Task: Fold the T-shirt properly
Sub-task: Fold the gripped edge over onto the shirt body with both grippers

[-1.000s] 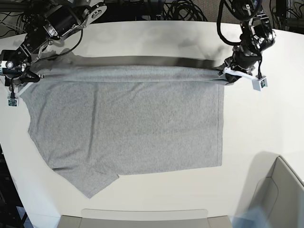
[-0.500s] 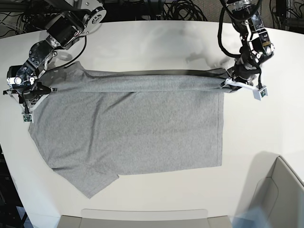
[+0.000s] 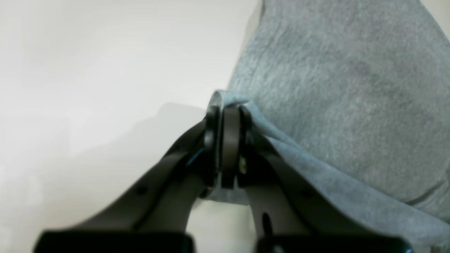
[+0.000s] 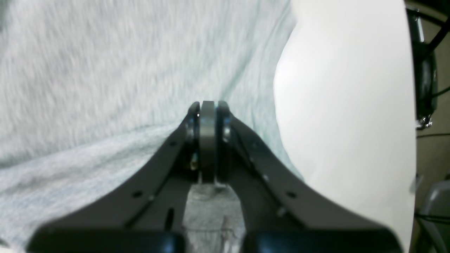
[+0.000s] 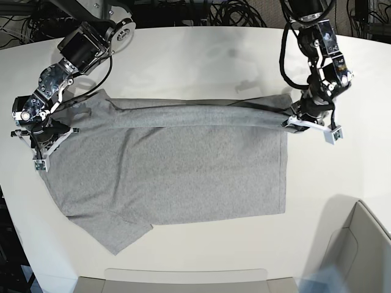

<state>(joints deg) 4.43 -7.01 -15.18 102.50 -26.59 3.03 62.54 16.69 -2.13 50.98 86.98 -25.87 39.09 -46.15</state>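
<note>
Left gripper (image 5: 292, 119) and right gripper (image 5: 54, 131) clamped on T-shirt (image 5: 177, 171), white table (image 5: 183, 55), cables (image 5: 232, 12) behind

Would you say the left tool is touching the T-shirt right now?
Touching. In the left wrist view, the left tool is shut on an edge of the T-shirt, with grey fabric pinched between its tips.

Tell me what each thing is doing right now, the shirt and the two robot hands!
T-shirt: grey, lying mostly flat on the table, its far edge lifted and stretched into a long fold between the two grippers.
left gripper: shut, pinching one end of the T-shirt's lifted edge.
right gripper: shut, with T-shirt cloth caught between its fingers at the other end.
table: white, bare around the T-shirt.
</note>
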